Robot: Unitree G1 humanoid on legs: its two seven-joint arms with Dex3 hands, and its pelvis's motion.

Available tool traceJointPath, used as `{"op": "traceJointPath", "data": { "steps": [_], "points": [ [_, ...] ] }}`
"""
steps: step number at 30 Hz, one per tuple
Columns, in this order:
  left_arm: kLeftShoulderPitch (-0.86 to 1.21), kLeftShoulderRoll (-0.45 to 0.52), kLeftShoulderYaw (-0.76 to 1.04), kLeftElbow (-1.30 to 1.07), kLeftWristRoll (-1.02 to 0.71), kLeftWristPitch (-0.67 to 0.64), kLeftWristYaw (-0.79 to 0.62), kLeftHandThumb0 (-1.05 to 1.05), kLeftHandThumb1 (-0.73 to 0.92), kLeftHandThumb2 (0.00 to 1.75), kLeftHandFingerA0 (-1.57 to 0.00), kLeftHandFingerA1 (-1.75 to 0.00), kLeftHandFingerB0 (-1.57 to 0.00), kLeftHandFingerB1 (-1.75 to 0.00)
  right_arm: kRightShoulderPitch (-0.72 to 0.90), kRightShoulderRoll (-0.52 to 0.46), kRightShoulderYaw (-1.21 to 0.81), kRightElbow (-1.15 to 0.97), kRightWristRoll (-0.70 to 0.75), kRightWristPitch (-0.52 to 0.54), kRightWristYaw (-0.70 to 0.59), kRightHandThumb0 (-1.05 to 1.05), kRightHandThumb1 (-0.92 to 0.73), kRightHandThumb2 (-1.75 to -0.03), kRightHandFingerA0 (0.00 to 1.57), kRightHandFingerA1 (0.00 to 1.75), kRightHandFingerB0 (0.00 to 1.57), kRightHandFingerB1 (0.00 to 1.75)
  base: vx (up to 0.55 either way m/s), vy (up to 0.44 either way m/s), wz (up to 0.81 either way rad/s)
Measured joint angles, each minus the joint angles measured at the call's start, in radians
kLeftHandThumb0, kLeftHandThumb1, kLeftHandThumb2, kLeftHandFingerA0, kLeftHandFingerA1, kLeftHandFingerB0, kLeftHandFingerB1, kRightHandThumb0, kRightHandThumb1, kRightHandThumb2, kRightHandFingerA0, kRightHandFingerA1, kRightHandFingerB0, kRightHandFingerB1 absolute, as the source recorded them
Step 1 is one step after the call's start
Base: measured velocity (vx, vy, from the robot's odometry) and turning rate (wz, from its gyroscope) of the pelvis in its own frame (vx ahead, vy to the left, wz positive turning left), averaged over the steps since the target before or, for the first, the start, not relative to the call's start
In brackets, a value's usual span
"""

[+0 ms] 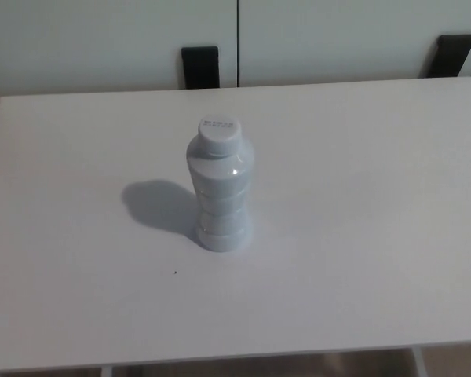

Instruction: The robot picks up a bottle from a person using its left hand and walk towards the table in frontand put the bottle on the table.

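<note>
The table point(361, 259) is the largest item; a white, flat top fills most of the head view from the near edge to the far edge. Beyond the far edge stand white panels point(102, 39), split by a thin vertical seam; whether they are cabinet doors or a wall cannot be told.

The bottle point(219, 196) stands on the table, slightly left of the middle and roughly midway between near and far edges; its base rests flat on the top and nothing else touches it. Its long axis is vertical; the body is pale and ribbed, narrowing at the waist. Its shadow point(157, 204) falls on the table to the left.

Neither the left hand nor the right hand shows in the view; the spread or closure of their fingers therefore cannot be stated, and which hand is nearer the bottle cannot be told. Judged from the bottle standing free and upright on the table, the placing step appears complete; no further approach seems required.

Two black blocks sit against the panels at the far edge; one point(200, 67) behind the bottle, one point(454, 53) at far right.

Container status: the bottle is the only container; its cap point(219, 133) is fitted; the opaque body hides any contents.

A dark speck point(175, 272) lies on the table near and left of the bottle.
</note>
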Motion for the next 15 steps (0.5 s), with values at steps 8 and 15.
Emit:
{"op": "traceJointPath", "data": {
  "steps": [8, 15],
  "points": [
    [-0.201, -0.001, -0.042, 0.354, 0.053, -0.001, 0.134, -0.68, 0.87, 0.66, -0.31, -0.37, -0.28, -0.34, 0.000, 0.012, 0.004, -0.002, 0.000, 0.000, 0.000, -0.41, -0.72, -0.61, 0.61, 0.47, 0.48, 0.40, 0.00, 0.000, 0.00],
    [-0.347, 0.001, -0.106, 0.614, 0.123, -0.017, 0.266, -0.68, 0.83, 0.65, -0.30, -0.39, -0.29, -0.34, -0.009, 0.027, 0.002, -0.001, 0.001, 0.000, -0.001, -0.42, -0.70, -0.61, 0.63, 0.47, 0.52, 0.40, 0.00, 0.000, 0.00]
  ]
}}
